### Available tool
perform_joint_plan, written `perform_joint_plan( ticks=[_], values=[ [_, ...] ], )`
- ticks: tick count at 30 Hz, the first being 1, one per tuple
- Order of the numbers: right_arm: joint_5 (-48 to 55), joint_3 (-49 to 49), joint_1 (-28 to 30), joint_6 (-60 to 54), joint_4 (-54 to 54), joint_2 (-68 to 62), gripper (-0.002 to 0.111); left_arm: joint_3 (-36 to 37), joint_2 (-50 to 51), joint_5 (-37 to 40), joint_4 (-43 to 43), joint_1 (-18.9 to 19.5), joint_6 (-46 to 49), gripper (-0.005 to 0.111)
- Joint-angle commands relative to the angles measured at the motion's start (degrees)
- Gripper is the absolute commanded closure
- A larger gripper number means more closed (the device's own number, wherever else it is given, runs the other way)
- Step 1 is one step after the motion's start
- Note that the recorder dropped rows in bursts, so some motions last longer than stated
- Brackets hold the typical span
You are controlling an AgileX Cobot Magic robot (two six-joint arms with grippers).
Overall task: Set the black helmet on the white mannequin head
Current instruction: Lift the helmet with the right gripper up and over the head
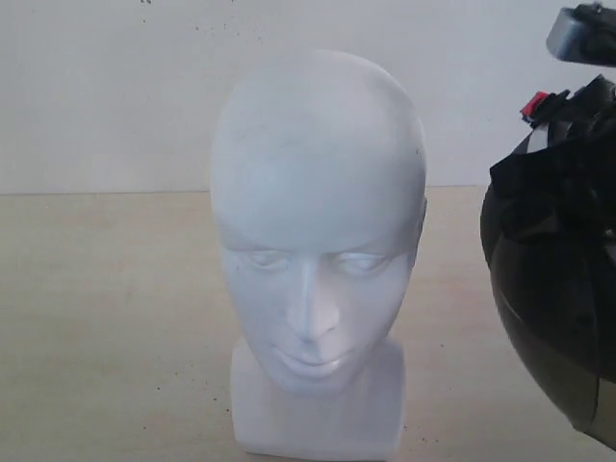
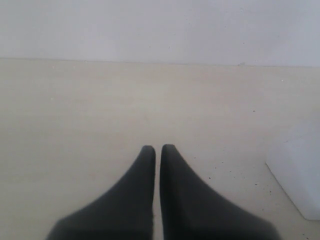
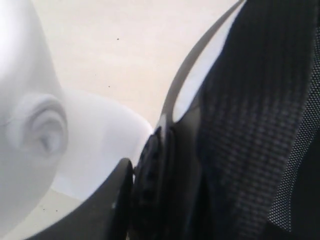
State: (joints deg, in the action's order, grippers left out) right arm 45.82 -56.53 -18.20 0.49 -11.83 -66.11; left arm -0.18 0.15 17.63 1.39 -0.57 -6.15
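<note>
- Your right gripper [image 3: 147, 165] has its jaws partly closed, clamped on the padded rim of the black helmet [image 1: 558, 289].
- The helmet is to the right of the white mannequin head [image 1: 318, 241], apart from it.
- The head stands upright on the table [image 1: 106, 318].
- Your left gripper [image 2: 157, 148] has its fingers nearly together and holds nothing.

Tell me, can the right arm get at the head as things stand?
Probably yes: the right gripper holds the helmet just beside the head, nothing stands between them, and its top is bare.
</note>
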Motion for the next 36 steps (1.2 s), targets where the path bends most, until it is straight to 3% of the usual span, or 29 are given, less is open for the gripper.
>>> perform_joint_plan(
  ticks=[1,11,15,27,36],
  values=[
    [-0.68,-0.77,0.40,-1.70,0.17,6.27,0.109,0.18,-0.15,-0.04,-0.28,0.02,0.17,0.102],
    [6.27,-0.77,0.40,-4.21,5.06,16.83,0.109,0.18,-0.15,-0.04,-0.28,0.02,0.17,0.102],
    [4.51,-0.77,-2.17,8.62,15.08,17.55,0.109,0.18,-0.15,-0.04,-0.28,0.02,0.17,0.102],
    [-4.78,-0.77,-27.14,65.72,54.29,17.55,0.109,0.18,-0.15,-0.04,-0.28,0.02,0.17,0.102],
    [-14.75,-0.77,-29.81,93.55,79.38,17.55,0.109,0.18,-0.15,-0.04,-0.28,0.02,0.17,0.102]
  ],
)
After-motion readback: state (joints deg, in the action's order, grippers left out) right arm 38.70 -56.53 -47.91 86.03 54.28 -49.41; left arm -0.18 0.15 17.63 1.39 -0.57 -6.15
